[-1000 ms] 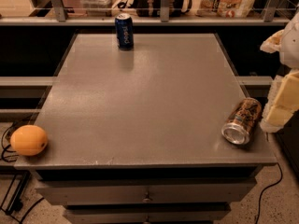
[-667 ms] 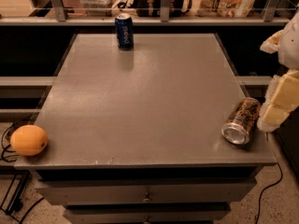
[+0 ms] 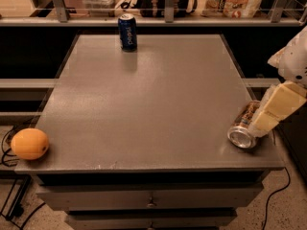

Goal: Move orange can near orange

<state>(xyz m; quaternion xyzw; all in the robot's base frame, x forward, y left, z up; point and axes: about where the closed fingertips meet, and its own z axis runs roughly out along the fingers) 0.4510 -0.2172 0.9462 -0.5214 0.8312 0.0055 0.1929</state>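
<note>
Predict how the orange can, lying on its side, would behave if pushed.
On its side, the orange can would likely roll, perhaps off the nearby edge of the table. As a thin drink can, it is probably light and easily nudged. The gripper is at the can.

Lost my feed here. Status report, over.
Gripper at right edge of table, at the orange can. Orange can on its side, front right. Orange front left. Blue can far back, off the path.

1 cam, high front, looks down on table (image 3: pixel 144 104); gripper (image 3: pixel 263 122) at rt edge.
</note>
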